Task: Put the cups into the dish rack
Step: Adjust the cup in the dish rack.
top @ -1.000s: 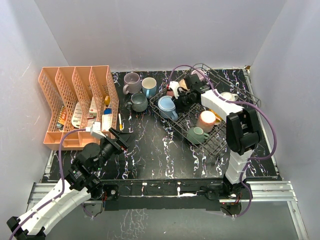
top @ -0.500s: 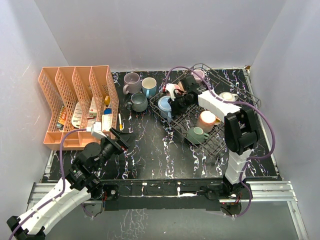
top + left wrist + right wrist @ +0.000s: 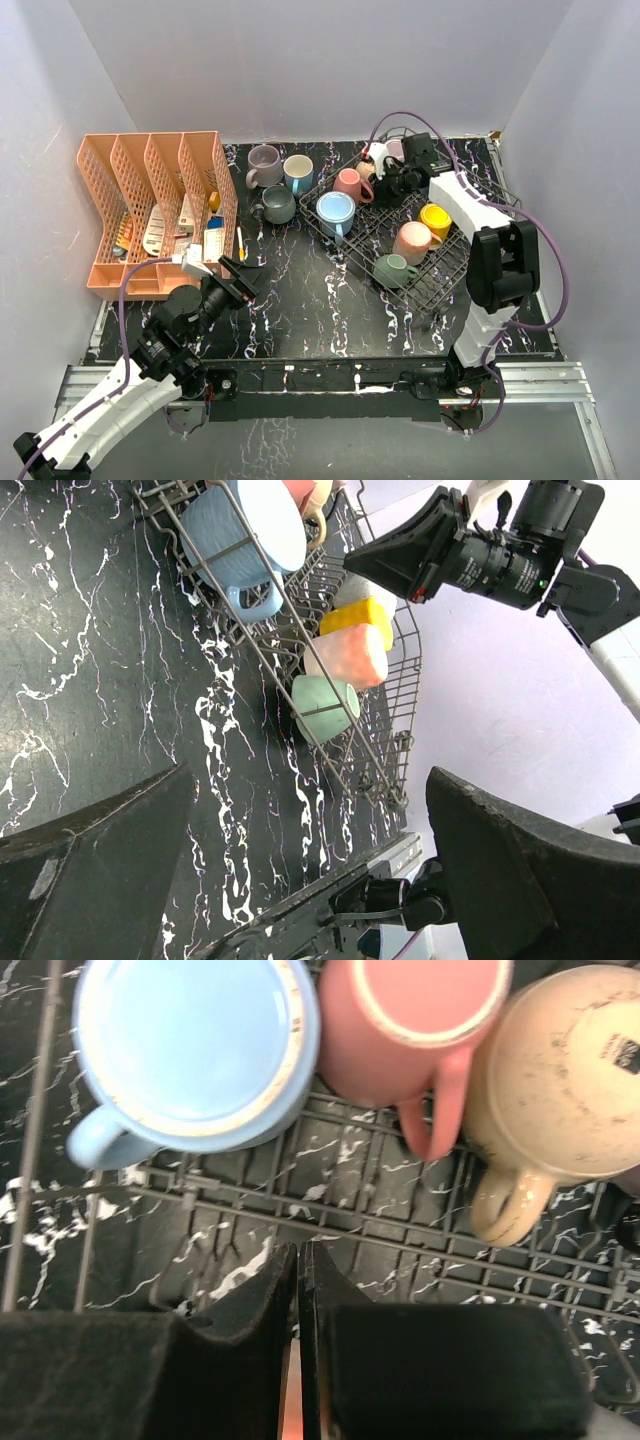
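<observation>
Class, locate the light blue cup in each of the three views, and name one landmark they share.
Top view: light blue cup near the centre, at the left end of the dish rack.
Left wrist: cup at the top, left of centre.
Right wrist: cup in the top left corner.
Shared landmark: the dish rack beneath it.

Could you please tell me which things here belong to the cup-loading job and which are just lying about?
Job: dish rack; racked blue cup, pink cup, yellow cup, green cup; mauve cup, grey cup on the table.
Lying about: orange organiser, the oddments in it.
</observation>
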### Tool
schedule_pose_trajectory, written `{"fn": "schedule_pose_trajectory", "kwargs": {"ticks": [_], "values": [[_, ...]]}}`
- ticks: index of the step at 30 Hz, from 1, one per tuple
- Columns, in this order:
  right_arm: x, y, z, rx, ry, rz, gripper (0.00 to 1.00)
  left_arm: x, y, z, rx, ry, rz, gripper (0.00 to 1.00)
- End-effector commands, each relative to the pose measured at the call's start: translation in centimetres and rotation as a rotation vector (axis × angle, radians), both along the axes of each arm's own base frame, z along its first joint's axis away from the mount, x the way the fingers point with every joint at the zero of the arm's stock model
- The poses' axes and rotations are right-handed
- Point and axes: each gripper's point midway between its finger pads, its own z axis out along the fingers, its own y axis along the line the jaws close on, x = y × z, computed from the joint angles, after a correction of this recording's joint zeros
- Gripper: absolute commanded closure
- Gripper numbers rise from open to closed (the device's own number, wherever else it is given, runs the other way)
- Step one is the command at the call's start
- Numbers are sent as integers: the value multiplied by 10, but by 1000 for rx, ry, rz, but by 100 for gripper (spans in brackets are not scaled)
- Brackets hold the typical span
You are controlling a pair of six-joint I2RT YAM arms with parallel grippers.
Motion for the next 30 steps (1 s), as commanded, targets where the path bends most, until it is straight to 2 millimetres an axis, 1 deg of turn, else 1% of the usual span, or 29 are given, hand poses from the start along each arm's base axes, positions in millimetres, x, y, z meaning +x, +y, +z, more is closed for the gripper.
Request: {"fn": "schedule_pose_trajectory", "kwargs": {"ticks": [1,6,8,15,20,23,30], "values": [[41,-4,9,-50,-99,-40,91,2,-1,13,-12,-27,-3,3],[73,-22,-2,-105,-106,-126,91,1,1,14,-12,-25,1,3],[83,-30,-9,-123,-102,-151,91,0,2,14,-13,-25,5,3],[105,-52,-23,-170,-88,-194,91,2,2,15,-11,-30,10,3],[122,-67,-26,-205,-109,-227,91,4,-1,16,-2,-30,5,3],[133,-75,-23,-224,-132,-243,91,5,-1,17,4,-31,4,3],[154,-83,-19,-233,-167,-268,91,6,-1,17,10,-33,5,3]]}}
